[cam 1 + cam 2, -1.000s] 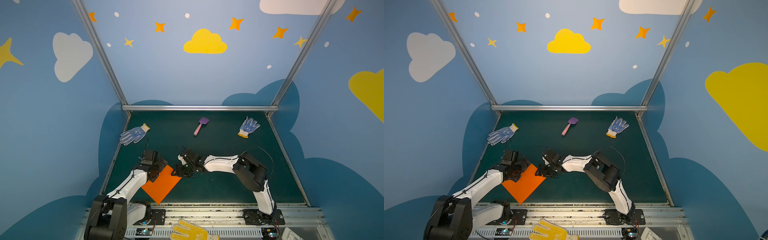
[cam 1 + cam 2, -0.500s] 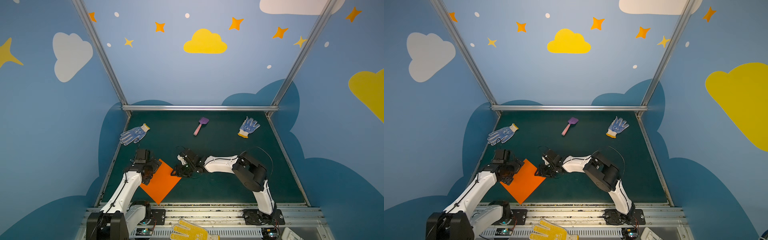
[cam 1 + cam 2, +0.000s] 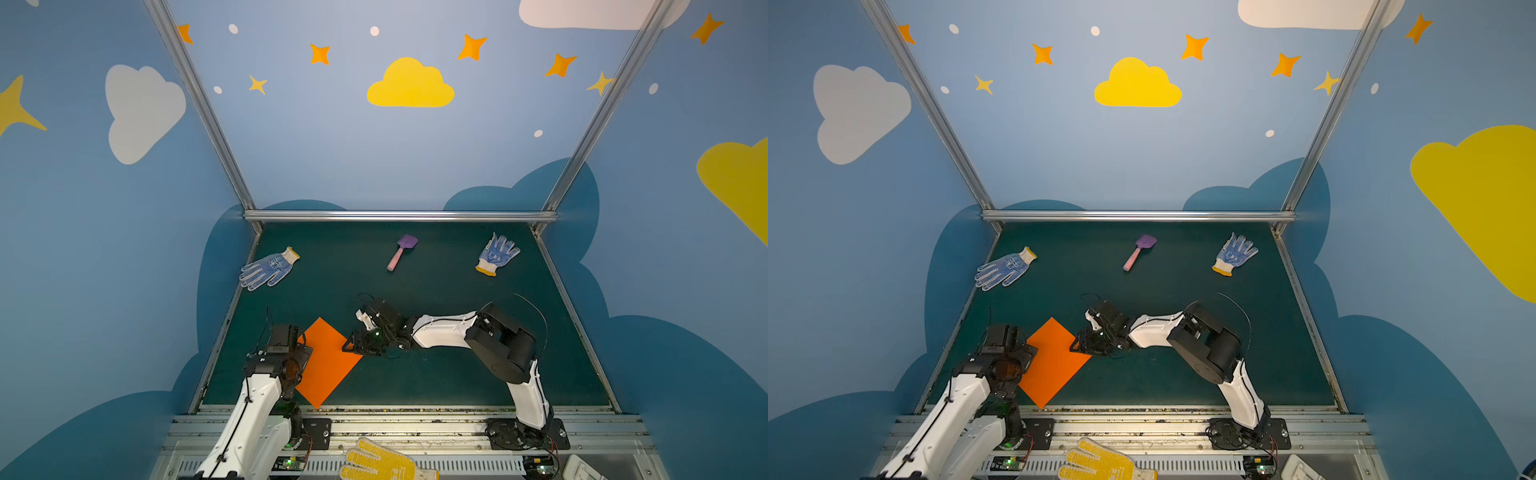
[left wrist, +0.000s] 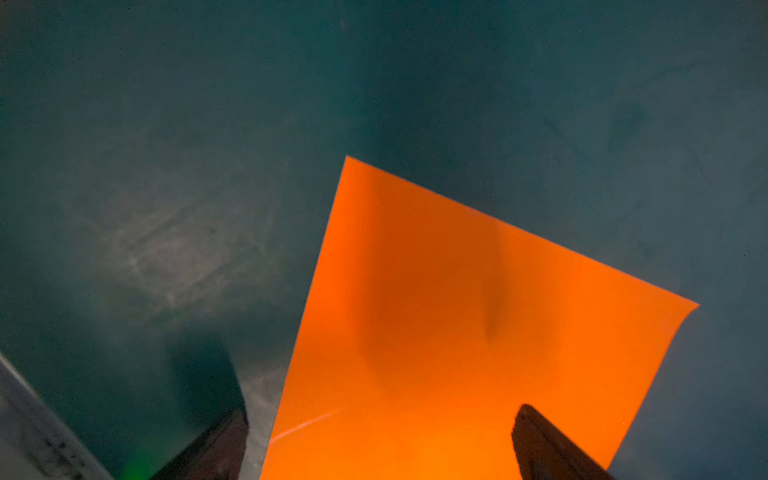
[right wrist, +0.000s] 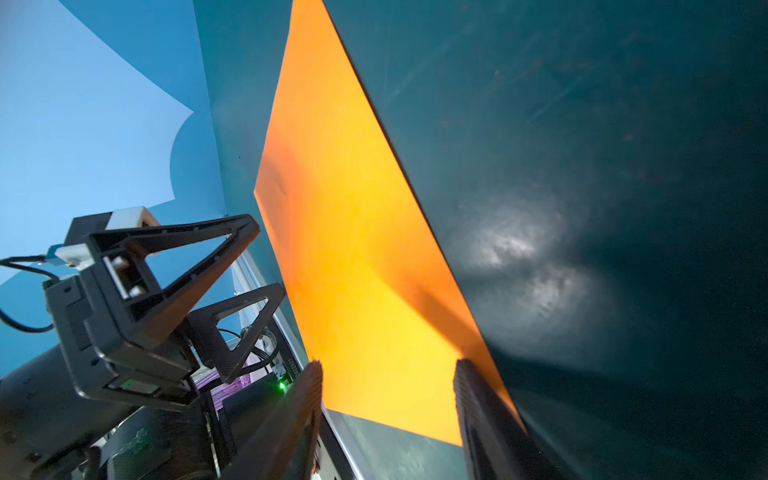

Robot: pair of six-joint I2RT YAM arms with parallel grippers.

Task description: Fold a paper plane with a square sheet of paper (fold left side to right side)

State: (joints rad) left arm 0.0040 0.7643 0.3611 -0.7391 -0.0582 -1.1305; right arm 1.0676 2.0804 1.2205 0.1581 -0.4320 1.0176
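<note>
Zero folds done, we judge: the square sheet of paper (image 3: 328, 361) lies flat; left gripper (image 4: 380, 411) gapes wide, right gripper (image 5: 387, 365) half-parted at its corner, empty.

I get even, soft light in both top views, sharp, though the posts (image 3: 199, 104) splay wide at the edges. The left wrist view is dim and hazy. In the right wrist view, pale glare sits on the table (image 5: 519, 249) beside the glowing paper (image 5: 353, 249).
</note>
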